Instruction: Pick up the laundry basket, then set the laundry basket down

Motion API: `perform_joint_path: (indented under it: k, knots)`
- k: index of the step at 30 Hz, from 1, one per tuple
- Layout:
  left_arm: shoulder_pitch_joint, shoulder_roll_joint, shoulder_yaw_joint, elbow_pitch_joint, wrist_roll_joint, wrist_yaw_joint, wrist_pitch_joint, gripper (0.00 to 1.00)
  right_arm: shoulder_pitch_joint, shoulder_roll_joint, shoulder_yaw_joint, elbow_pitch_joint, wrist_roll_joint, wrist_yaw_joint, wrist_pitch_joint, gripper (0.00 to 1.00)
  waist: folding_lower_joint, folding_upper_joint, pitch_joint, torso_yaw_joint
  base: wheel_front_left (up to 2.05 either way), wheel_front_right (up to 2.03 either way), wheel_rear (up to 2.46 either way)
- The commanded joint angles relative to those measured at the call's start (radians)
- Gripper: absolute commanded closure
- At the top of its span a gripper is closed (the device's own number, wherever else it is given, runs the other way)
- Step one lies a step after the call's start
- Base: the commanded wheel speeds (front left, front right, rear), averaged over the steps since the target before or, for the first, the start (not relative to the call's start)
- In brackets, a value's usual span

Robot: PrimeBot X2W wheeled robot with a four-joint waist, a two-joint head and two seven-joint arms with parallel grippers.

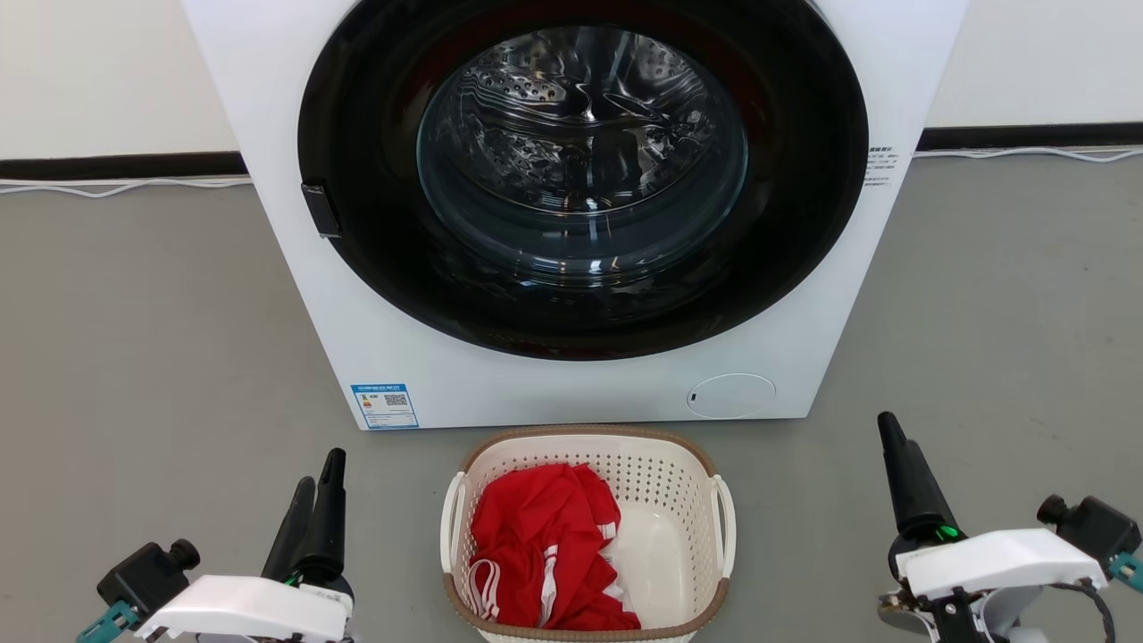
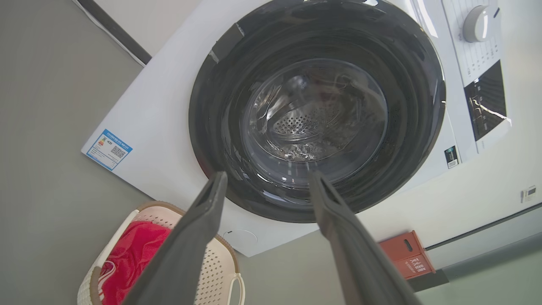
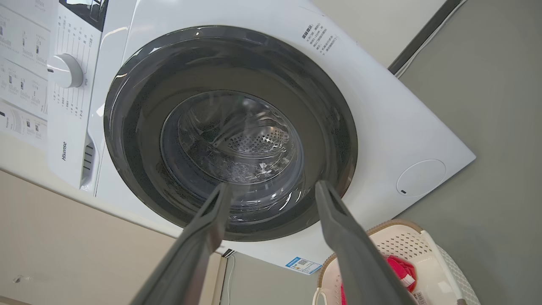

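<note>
The laundry basket (image 1: 665, 473), cream-white and perforated with a brown rim and white loop handles, stands on the grey floor just before the washing machine. A red garment with white stripes (image 1: 545, 545) lies inside it. My left gripper (image 1: 321, 469) hovers to the basket's left, open and empty, well apart from the left handle (image 1: 449, 527). My right gripper (image 1: 888, 429) is off to the basket's right, also apart from it. In the left wrist view the gripper (image 2: 267, 176) is spread, with the basket (image 2: 216, 262) at lower left. The right wrist view shows its gripper (image 3: 273, 186) spread, the basket (image 3: 406, 241) at lower right.
A white front-loading washing machine (image 1: 268, 89) with a shut dark round door (image 1: 580, 179) rises right behind the basket. White cables (image 1: 125, 186) run along the back wall's black skirting. An orange-red crate (image 2: 406, 254) sits by the wall beside the machine. Grey floor spreads on both sides.
</note>
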Motion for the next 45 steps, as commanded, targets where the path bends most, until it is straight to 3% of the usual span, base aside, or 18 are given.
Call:
perform_joint_path:
  k: [1,14,45]
  knots:
    - [-0.047,0.013,0.011,-0.032,0.057,-0.004,-0.017,0.00,-0.054,-0.018,0.017,-0.040,-0.053,0.004,-0.018,0.00,-0.0001,0.0000,-0.001,0.000,0.00,0.00,0.00]
    - [-0.053,0.006,0.004,-0.039,0.261,-0.005,-0.055,0.00,-0.057,-0.029,0.036,-0.052,-0.254,0.005,-0.056,0.00,-0.0001,0.0000,-0.005,-0.002,0.00,0.00,0.00]
    - [-0.065,0.010,-0.012,-0.076,0.597,-0.007,-0.144,0.00,-0.072,-0.049,0.077,-0.068,-0.583,0.007,-0.144,0.00,-0.0001,0.0000,-0.002,-0.013,0.00,0.00,0.00]
